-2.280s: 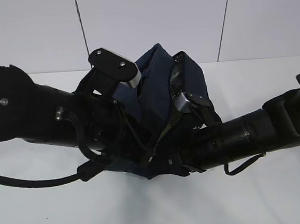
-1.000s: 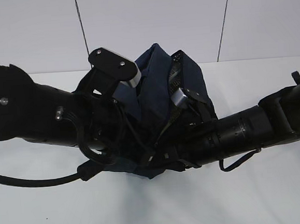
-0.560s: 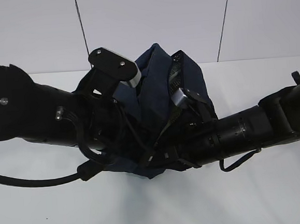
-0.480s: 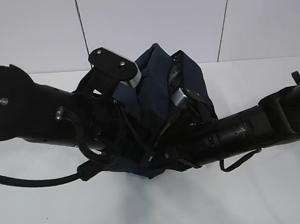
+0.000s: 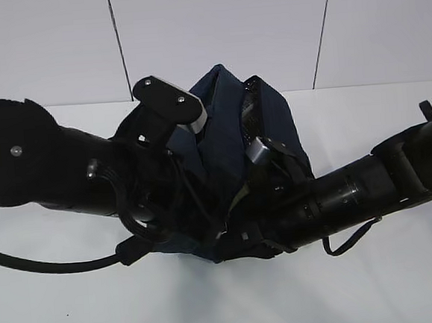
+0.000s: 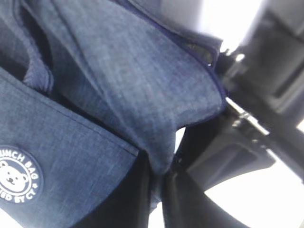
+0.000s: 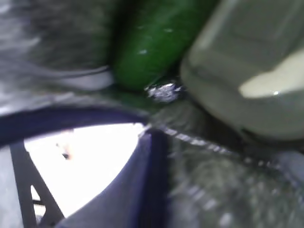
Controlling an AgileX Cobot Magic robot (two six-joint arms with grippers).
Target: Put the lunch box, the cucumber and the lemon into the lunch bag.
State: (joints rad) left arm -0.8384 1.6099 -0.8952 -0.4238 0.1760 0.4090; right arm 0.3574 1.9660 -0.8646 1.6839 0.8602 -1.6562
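The soft lunch bag [image 5: 228,130] is pinched at its limp flap by the left end effector [image 6: 156,190]; the right end effector's state cannot be told.

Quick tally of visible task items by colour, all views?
Navy: 1, the lunch bag
Green: 1, the cucumber
Pale green: 1, the lunch box
Yellow: 0, no lemon in view
Total: 3

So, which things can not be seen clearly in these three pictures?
- Lemon: in no view; the lunch bag and both arms may hide it.
- Cucumber, lunch box: right wrist view only, blurred, cut by edges.
- Right gripper: fingers not shown.
- Left gripper: pinching bag fabric, tips blurred.
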